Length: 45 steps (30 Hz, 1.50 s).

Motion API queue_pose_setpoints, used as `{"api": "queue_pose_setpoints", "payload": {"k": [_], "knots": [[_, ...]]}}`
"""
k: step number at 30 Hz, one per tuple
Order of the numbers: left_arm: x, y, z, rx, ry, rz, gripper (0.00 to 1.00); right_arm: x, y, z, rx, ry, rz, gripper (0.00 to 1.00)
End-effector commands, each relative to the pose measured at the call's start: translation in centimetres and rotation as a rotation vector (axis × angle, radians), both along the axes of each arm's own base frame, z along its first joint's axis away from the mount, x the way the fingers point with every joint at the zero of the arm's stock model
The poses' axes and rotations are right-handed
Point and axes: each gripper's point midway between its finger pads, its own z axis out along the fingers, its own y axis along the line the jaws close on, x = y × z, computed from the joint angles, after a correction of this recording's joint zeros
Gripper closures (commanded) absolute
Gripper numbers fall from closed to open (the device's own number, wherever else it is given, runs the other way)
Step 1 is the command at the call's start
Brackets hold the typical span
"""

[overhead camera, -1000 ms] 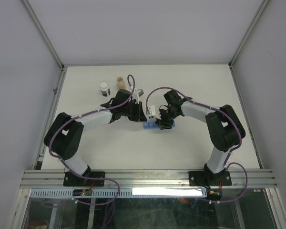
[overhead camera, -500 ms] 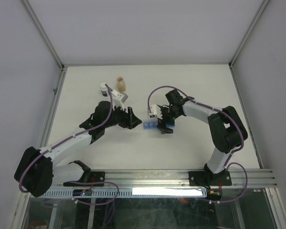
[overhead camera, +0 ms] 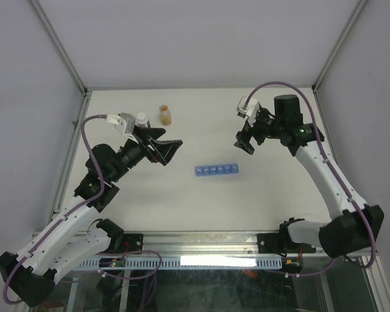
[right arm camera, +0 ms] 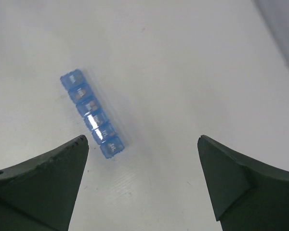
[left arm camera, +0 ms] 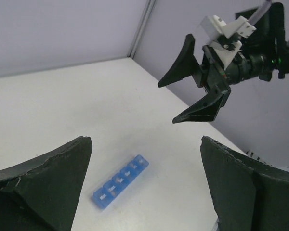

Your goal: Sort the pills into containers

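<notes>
The containers are one blue pill-organiser strip (overhead camera: 217, 170) lying flat on the white table with its lids down. The same strip (left arm camera: 120, 181) shows in the left wrist view, and the strip (right arm camera: 91, 114) shows in the right wrist view. An amber cluster of pills (overhead camera: 164, 117) sits in a small clear vial at the back. My left gripper (overhead camera: 169, 143) (left arm camera: 145, 139) hangs open and empty, up and left of the strip. My right gripper (overhead camera: 245, 135) (right arm camera: 142, 139) (left arm camera: 166, 103) is open and empty, raised behind the strip's right end.
A white-capped vial (overhead camera: 141, 118) stands beside the amber one, partly behind my left wrist camera. The table (overhead camera: 273, 188) is walled by grey panels on three sides. A metal rail (overhead camera: 201, 242) runs along the near edge.
Both grippers were low at the strip, the left shut and the right half open; they have opened wide and lifted away, the left arm swinging left, the right arm back and right. The strip stays put.
</notes>
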Motion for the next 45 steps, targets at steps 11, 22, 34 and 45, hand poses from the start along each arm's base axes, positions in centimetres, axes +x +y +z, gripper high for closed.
{"api": "queue_pose_setpoints", "payload": {"k": [11,22,34,45], "knots": [[-4.4,2.2,17.4,-0.077,-0.205,-0.040,0.01,-7.9,-3.3,24.5,0.439,-0.322,-0.294,0.01],[-8.6,3.5,23.3,-0.116,-0.307,-0.111,0.01,-12.3,-6.2,33.5,0.715,-0.378,-0.473,0.01],[-9.4,3.7,23.8,-0.104,-0.329,-0.122,0.01,-11.3,-6.7,32.7,0.707,-0.372,-0.528,0.01],[-9.2,3.8,23.5,-0.086,-0.333,-0.113,0.01,-10.6,-6.6,32.1,0.693,-0.365,-0.534,0.01]]}}
